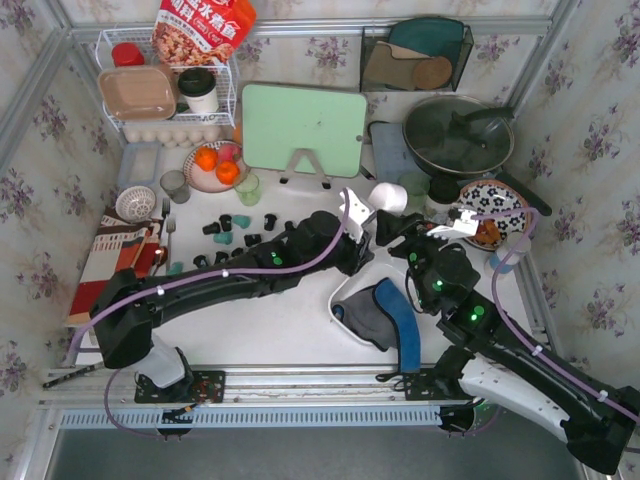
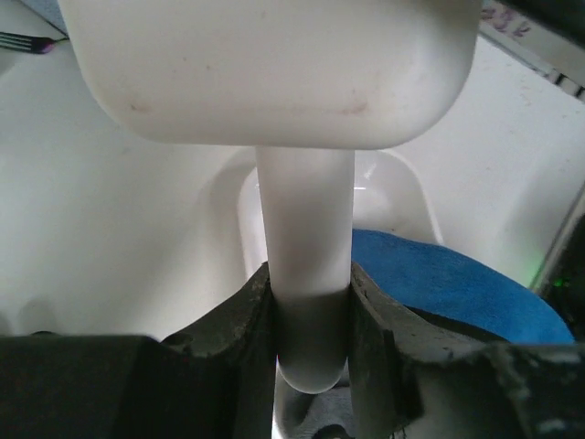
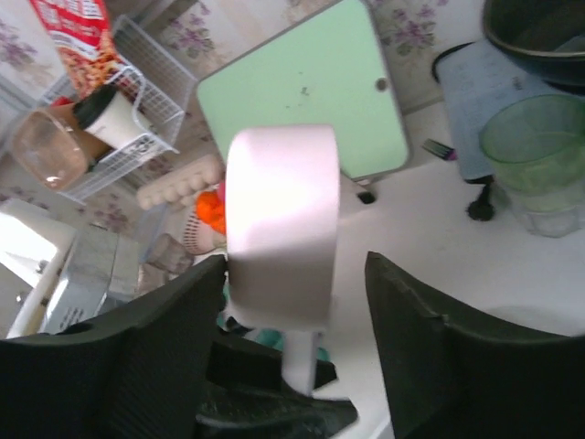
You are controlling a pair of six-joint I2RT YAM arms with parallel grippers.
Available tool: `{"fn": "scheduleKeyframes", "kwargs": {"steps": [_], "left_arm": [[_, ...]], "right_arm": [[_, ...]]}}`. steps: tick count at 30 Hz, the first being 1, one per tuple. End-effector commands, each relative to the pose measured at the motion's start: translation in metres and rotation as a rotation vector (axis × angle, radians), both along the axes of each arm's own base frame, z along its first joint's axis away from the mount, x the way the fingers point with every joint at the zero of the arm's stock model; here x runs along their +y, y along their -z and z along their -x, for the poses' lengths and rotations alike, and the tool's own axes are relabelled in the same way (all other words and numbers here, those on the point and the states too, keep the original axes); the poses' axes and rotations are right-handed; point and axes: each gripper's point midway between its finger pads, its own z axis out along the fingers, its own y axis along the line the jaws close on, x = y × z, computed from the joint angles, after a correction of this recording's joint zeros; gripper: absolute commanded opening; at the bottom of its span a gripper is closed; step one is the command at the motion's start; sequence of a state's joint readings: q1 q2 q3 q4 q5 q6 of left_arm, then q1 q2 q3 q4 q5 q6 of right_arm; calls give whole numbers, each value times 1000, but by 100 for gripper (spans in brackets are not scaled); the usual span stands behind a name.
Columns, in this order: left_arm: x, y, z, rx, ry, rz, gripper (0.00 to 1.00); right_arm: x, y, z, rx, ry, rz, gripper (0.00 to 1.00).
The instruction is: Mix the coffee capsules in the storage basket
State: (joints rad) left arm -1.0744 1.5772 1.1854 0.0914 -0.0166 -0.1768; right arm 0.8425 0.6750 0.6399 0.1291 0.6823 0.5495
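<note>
**A kitchen staged inside a robot rig**

The desk [image 1: 290, 340] was laid out like a home kitchen counter. A pale green cutting board [image 1: 303, 128] stood propped at the back, with a lidded pan [image 1: 458, 135] to its right. A white wire rack [image 1: 236, 75] held a red snack packet [image 1: 203, 28], and an egg tray [image 1: 170, 131] lay just beside it. A plate [image 1: 197, 184] carried oranges [image 1: 206, 158], near a slotted strainer bowl [image 1: 135, 203]. Floral wallpaper [image 1: 590, 130] covered the walls (flat panels held in bare metal framing). The left arm [image 1: 220, 285] and right arm [image 1: 520, 370] rose from a metal rail [image 1: 300, 412] at the near edge, which marked the place as a test cell dressed as a kitchen.
</note>
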Motion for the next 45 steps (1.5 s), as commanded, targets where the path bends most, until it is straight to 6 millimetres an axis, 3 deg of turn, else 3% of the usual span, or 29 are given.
{"fn": "scheduleKeyframes", "kwargs": {"steps": [1, 8, 16, 22, 26, 32, 37, 40, 42, 45], "left_arm": [[15, 2, -30, -31, -84, -91, 0], [60, 69, -89, 248, -93, -304, 0], [85, 142, -150, 215, 22, -647, 0], [87, 168, -174, 298, 116, -715, 5], [83, 162, -192, 253, 111, -712, 23], [88, 159, -211, 175, 50, -746, 40], [84, 143, -224, 127, -30, -715, 54], [81, 131, -231, 84, -77, -701, 55], [81, 110, -233, 41, -135, -687, 54], [78, 90, -218, -9, -158, -650, 52]], "right_arm": [[-28, 9, -2, 60, 129, 124, 73], [-63, 18, 8, 131, 241, 288, 82], [-37, 72, 15, 261, 78, 369, 81], [-20, 116, 26, 370, -37, 395, 82], [-25, 130, 32, 405, -39, 401, 82], [-31, 140, 38, 424, -35, 410, 82], [-29, 157, 41, 469, -52, 441, 83], [-25, 168, 43, 495, -75, 457, 84], [-21, 175, 44, 521, -100, 473, 83], [-18, 184, 48, 567, -111, 481, 81]]}}
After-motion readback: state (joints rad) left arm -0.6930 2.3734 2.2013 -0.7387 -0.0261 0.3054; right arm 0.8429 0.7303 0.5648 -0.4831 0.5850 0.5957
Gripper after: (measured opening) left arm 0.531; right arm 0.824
